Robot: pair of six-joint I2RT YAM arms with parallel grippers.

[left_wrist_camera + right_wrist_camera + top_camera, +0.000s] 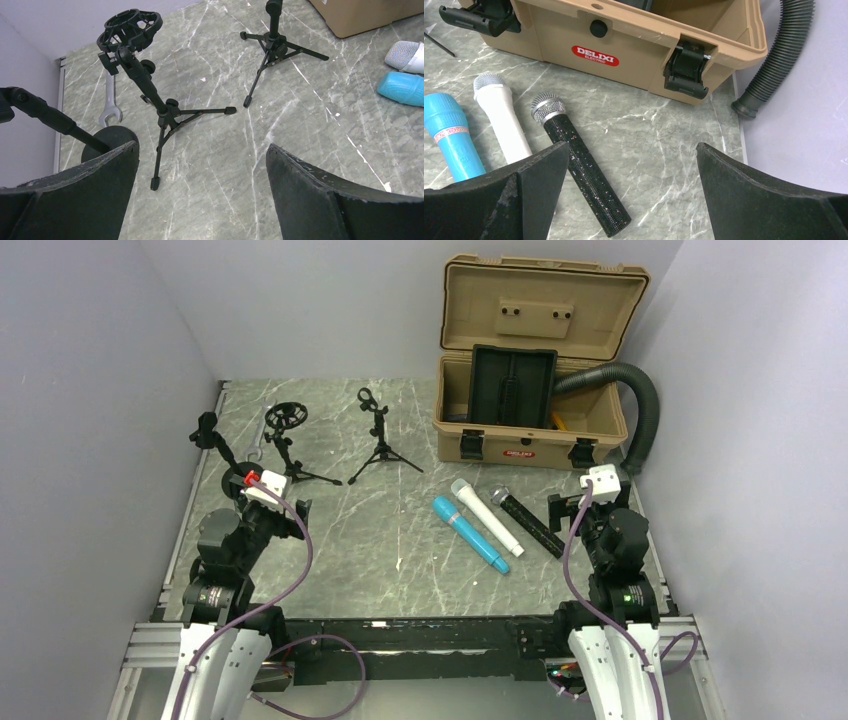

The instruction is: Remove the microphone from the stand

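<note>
Well apart, tripod stand (380,446) and blue microphone (470,533)

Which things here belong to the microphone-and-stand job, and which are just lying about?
Job: black tripod stand with round shock mount; black tripod stand with clip; black round-base stand; blue plastic microphone, white microphone and black glittery microphone, all three lying flat.

Lying about: open tan plastic case; black ribbed hose; silver spanner.
</note>
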